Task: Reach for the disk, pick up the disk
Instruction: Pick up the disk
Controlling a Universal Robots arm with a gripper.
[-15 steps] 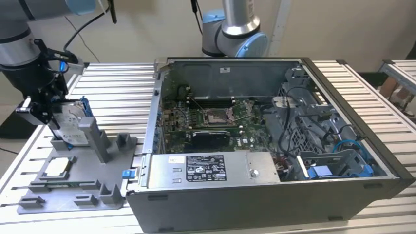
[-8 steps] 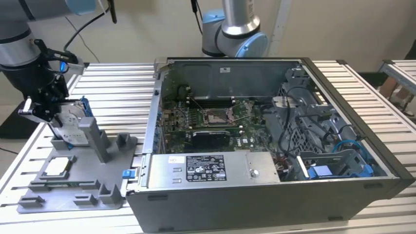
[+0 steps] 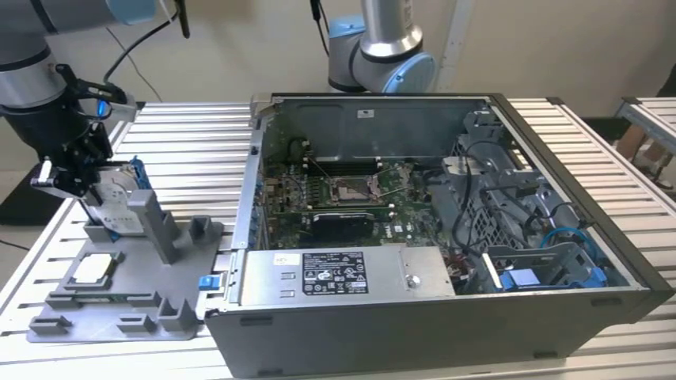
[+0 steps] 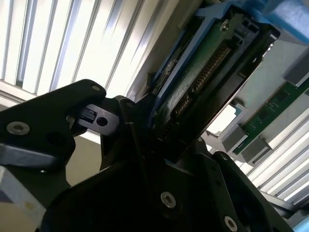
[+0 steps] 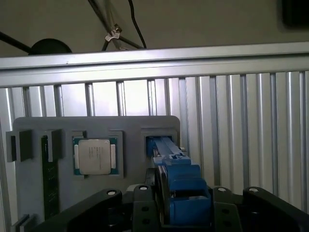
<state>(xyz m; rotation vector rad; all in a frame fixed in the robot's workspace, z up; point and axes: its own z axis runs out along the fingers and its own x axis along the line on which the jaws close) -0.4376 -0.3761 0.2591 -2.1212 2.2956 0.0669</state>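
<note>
The disk [image 3: 119, 207], silver with a white label and a blue bracket, stands tilted on edge at the back of the grey fixture tray [image 3: 116, 309], at the exterior view's left. My gripper [image 3: 85, 184] comes down on it from above, black fingers pressed on both faces, shut on it. In the second wrist view the disk [image 4: 207, 63] shows its green board and connector edge between the gripper [image 4: 166, 140] fingers. In the first wrist view the disk's blue bracket [image 5: 186, 193] runs from the tray slot [image 5: 159, 142] into the gripper [image 5: 186, 215].
A square silver chip [image 3: 93, 267] lies in a tray pocket beside the disk; it also appears as the chip [image 5: 94, 155] in the first wrist view. An open computer case [image 3: 423, 222] stands to the exterior view's right of the tray. Another arm's base [image 3: 381, 47] rises behind it.
</note>
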